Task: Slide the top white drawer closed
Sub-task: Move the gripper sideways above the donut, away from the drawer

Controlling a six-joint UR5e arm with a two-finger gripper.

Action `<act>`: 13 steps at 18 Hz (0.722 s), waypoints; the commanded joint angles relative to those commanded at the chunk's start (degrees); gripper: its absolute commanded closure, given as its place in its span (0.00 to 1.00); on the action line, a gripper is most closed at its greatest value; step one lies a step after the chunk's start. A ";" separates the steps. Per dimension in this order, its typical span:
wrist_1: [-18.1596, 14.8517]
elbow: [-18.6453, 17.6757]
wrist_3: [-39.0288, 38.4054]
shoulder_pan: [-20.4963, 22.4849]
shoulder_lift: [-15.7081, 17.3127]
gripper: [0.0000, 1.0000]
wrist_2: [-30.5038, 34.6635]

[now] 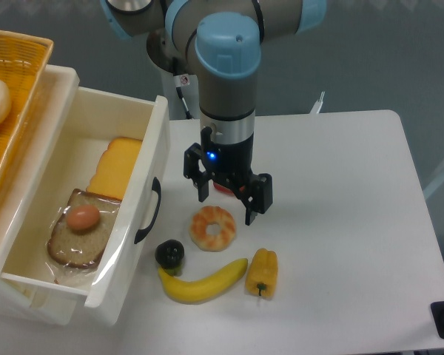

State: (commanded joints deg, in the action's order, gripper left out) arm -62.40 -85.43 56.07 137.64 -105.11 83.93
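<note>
White tabletop (340,163) carries toy food beneath my gripper (227,200), jaws spread and empty; the top white drawer (144,222) stands pulled out at left, its black handle (149,211) facing me, ready for pushing

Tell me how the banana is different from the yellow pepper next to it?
The banana is long and curved; the yellow pepper is short and chunky. The banana lies sideways across the table, with one end by the black round thing; the pepper points toward and away from the camera. The banana's skin looks smooth; the pepper has ridges. Both are yellow and lie on the table in front of the gripper.
</note>
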 joint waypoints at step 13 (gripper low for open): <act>0.44 -0.96 -0.26 0.00 -1.24 0.00 1.93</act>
State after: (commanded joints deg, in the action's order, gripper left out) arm -61.96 -86.40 55.81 137.64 -106.35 85.87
